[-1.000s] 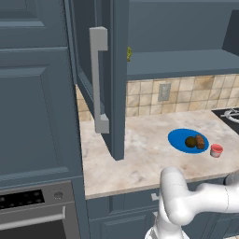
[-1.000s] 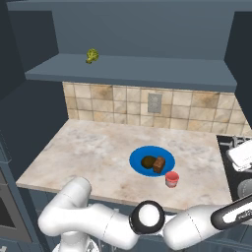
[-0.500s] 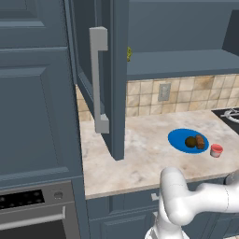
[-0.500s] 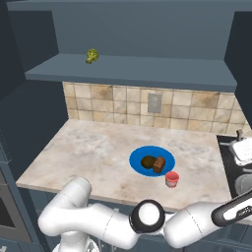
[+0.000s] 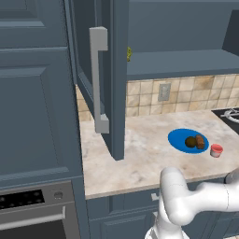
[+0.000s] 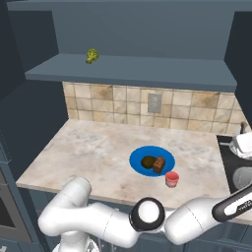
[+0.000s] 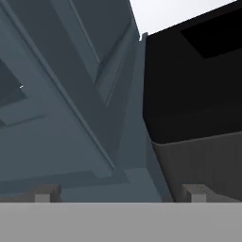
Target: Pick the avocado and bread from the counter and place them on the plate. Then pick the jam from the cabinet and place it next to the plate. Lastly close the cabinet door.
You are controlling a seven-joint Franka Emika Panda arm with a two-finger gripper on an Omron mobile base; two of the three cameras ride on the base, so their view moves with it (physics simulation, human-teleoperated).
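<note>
Your marbled beige surface (image 6: 93,152) meets a tan tiled backsplash (image 6: 123,106). On it the flat blue plate (image 6: 167,156) carries the round dark avocado (image 6: 148,161) touching the oblong brown bread (image 6: 159,164); the red jam (image 6: 172,179) stands just beside. The panelled cabinet door (image 5: 116,79) hangs open. Your end effector (image 7: 120,193) gapes wide, empty.

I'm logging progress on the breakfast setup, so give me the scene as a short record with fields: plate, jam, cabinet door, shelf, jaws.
plate: blue plate on the counter, holding the avocado and the bread side by side
jam: red jar on the counter right beside the plate's rim
cabinet door: door standing open, handle facing outward
shelf: one small yellow-green item on the cabinet shelf
jaws: open, empty, tips of the gripper facing dark cabinet fronts
left to do: close the door
</note>
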